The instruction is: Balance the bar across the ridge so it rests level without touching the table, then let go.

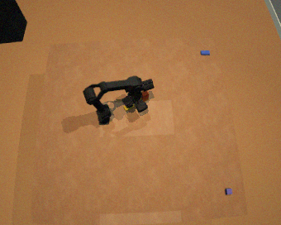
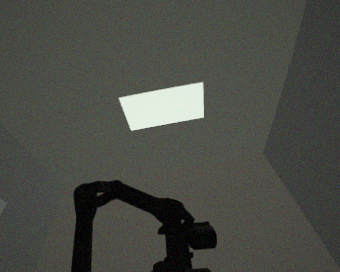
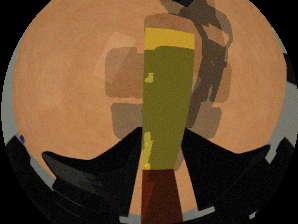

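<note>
Top view shows one black robot arm point(image 1: 115, 86) point(image 2: 139, 199), one blue block point(image 1: 205, 53) and one purple cube point(image 1: 228, 191) on a tan desk point(image 1: 135, 174) point(image 3: 60, 90), along with one bar point(image 1: 145, 96) point(image 3: 168, 100), its yellow and red parts peeking out on opposite sides of the one gripper point(image 1: 135, 103) point(image 2: 182, 269) point(image 3: 161, 132). The blue block and the cube lie well apart from the arm and from each other.

The arm rises from its base, bends at a high elbow and reaches across to the wrist, where the gripper hangs pointed down over the bar. Its two fingers stand partly apart, one along each side of the bar, gripping it.

The wrist view alone shows the length of the bar running between the fingers, olive-yellow with a brighter yellow far end and a dark red portion nearest the camera. The exterior view catches the raised elbow against a grey ceiling with one bright light panel point(image 2: 164, 106), but neither the desk nor the bar. With the gripper covering the bar's middle from above, its contact with the ridge, and whether it sits level, cannot fairly be judged.
</note>
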You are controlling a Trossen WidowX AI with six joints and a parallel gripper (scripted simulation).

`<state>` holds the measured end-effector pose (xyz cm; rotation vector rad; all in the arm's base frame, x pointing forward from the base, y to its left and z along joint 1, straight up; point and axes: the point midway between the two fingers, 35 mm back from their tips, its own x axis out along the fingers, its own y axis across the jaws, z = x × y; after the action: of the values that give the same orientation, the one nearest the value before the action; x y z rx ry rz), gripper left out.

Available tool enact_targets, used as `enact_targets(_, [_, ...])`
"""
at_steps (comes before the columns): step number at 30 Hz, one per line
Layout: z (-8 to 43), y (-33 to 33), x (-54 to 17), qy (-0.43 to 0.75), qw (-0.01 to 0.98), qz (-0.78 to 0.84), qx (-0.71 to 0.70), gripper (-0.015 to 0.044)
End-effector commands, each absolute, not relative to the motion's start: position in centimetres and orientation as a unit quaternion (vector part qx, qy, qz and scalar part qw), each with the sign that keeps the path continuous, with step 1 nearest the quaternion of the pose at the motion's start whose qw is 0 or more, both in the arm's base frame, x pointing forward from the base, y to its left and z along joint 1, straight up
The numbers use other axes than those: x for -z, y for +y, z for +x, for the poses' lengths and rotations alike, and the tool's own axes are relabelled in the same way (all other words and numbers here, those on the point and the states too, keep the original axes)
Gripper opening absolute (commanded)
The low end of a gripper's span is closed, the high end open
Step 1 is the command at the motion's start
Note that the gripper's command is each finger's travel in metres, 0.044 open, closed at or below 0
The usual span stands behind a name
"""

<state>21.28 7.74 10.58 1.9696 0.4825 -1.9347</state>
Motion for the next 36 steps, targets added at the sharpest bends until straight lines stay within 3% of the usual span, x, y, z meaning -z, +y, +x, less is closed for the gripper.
enact_targets(1, [21.28, 7.74, -10.58, 0.17, 0.169, 0.693, 0.68, 0.0171])
enact_targets(24, [21.28, 7.74, -10.58, 0.17, 0.169, 0.693, 0.68, 0.0185])
enact_targets(33, [21.28, 7.74, -10.58, 0.17, 0.169, 0.693, 0.68, 0.0421])
enact_targets(36, [21.28, 7.74, -10.58, 0.17, 0.169, 0.693, 0.68, 0.044])
